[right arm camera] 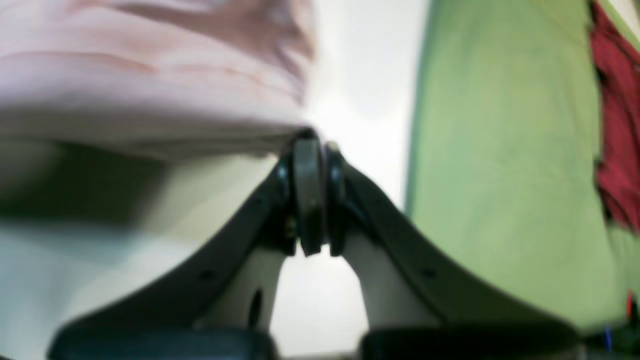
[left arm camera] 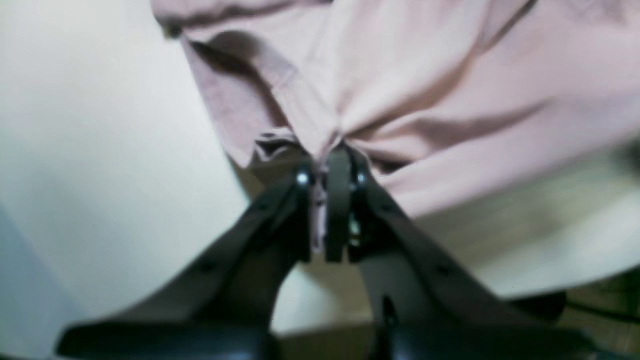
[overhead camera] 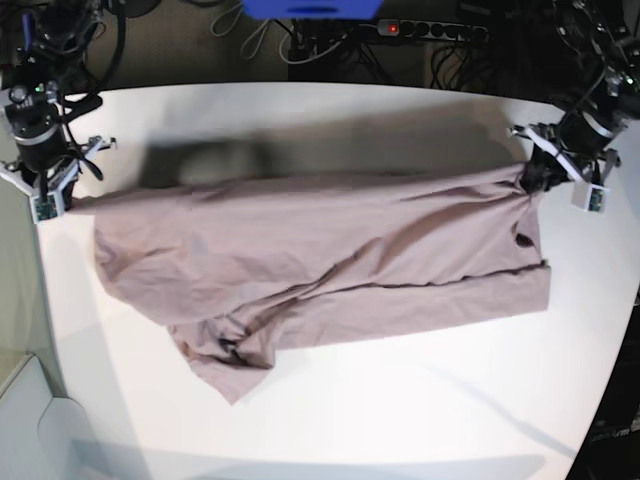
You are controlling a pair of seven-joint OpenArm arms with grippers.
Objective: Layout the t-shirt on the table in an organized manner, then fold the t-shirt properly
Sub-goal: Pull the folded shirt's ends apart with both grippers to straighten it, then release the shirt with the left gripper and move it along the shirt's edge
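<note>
I'm working over the worktop (overhead camera: 330, 110), a broad, smooth white surface with a curved near edge, and the t-shirt (overhead camera: 330, 265) lies across its middle, stretched from close to one side edge to close to the other. I judge this to be the layout step: the shirt is pulled taut along its far edge between my two arms, but the near part sags in loose, rumpled folds, with a bunched sleeve trailing toward the near edge. The cloth is soft, matte, dusty mauve, and it creases readily. My left hand (left arm camera: 330, 175) is closed tight on a gathered pinch of fabric, which fans out from the black jaws in radiating pleats. My right hand (right arm camera: 310, 150) is also clamped down, its jaws together at the shirt's edge, with cloth seemingly caught between them, though the blur keeps me from being sure. Next, I reckon, I need to draw the shirt flat and settle it evenly, keeping both grips firm so that the thin fabric doesn't slip.
</note>
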